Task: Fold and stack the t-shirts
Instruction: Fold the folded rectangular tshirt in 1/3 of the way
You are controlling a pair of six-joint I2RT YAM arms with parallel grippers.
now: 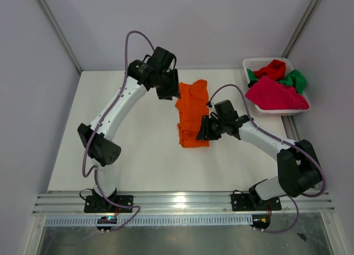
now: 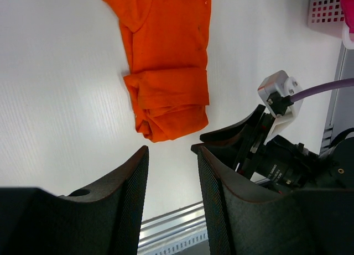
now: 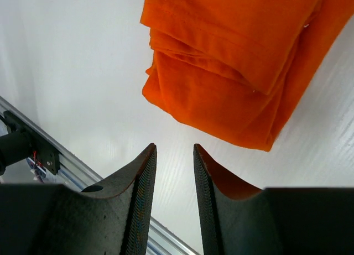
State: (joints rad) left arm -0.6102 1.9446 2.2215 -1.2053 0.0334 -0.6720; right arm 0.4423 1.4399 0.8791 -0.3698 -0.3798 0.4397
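Observation:
A bright orange t-shirt [image 1: 191, 114] lies partly folded on the white table, its near end doubled over. It shows in the left wrist view [image 2: 166, 67] and the right wrist view [image 3: 243, 61]. My left gripper [image 1: 167, 92] is open and empty, just left of the shirt's far end; its jaws [image 2: 172, 155] stand apart above bare table. My right gripper [image 1: 202, 130] is open and empty at the shirt's near right edge [image 3: 174, 152]. Magenta-pink [image 1: 275, 94], red [image 1: 271, 69] and green [image 1: 294, 79] shirts lie in the white basket [image 1: 253, 63].
The basket stands at the table's far right corner and shows at the edge of the left wrist view [image 2: 326, 9]. Grey walls enclose the table on three sides. An aluminium rail [image 1: 182, 202] runs along the near edge.

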